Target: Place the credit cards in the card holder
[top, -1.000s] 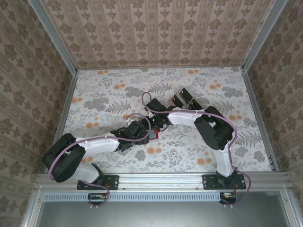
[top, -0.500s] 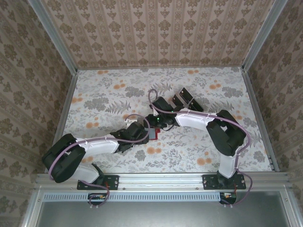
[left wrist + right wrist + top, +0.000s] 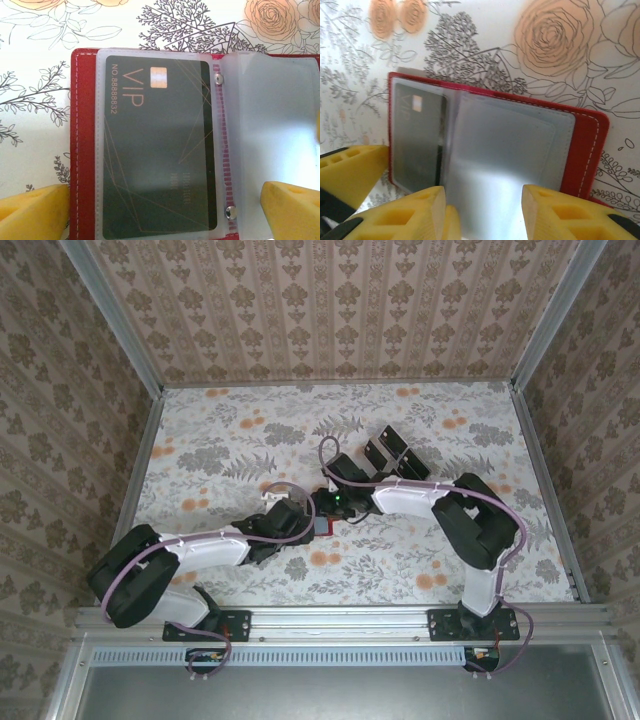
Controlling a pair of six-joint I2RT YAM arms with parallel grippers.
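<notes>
Right arm (image 3: 470,520) farther right; "VIP" card (image 3: 157,145)

top view looks down from above and behind; both wrist views closely face the card holder (image 3: 82,150).

Card holder (image 3: 82,150): red with pale stitching along the edge, lying flat and open on the floral table (image 3: 230,430), about mid-table.
Clear sleeves (image 3: 280,115): fixed along the spine, one spread to each side; the right one is bright with glare.
Seated card (image 3: 160,150): dark, with gold "VIP" lettering and a chip, face up, fully inside the left sleeve.
Loose cards (image 3: 394,438): black with pale edges, apparently three, lying close together, farther back and to the right of the holder.
</notes>
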